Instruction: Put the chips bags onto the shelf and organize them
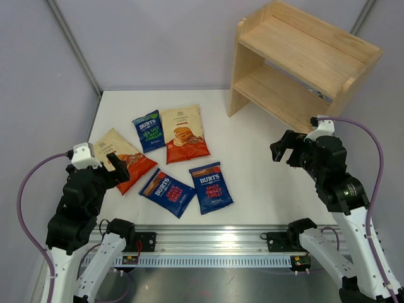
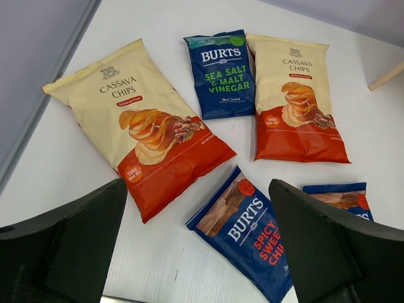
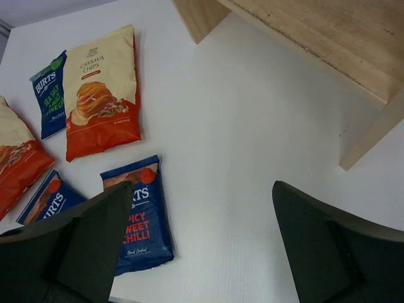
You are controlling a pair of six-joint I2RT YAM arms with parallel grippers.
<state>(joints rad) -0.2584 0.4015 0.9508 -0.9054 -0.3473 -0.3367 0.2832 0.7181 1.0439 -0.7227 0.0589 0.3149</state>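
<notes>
Five chips bags lie flat on the white table. A cream-and-red Cassava bag [image 1: 126, 160] lies at the left and another [image 1: 184, 133] in the middle. A green-lettered Burts bag [image 1: 149, 130] lies between them. Two red-lettered Burts bags [image 1: 166, 192] [image 1: 211, 187] lie nearer me. The wooden shelf [image 1: 303, 60] stands empty at the back right. My left gripper [image 1: 113, 165] is open and empty above the left Cassava bag [image 2: 142, 123]. My right gripper [image 1: 285, 150] is open and empty in front of the shelf [image 3: 315, 31], above bare table.
Grey walls with metal corner posts enclose the table [image 1: 252, 151] on the left and at the back. A metal rail [image 1: 208, 243] runs along the near edge between the arm bases. The shelf's side panel foot [image 3: 372, 132] stands close to the right gripper.
</notes>
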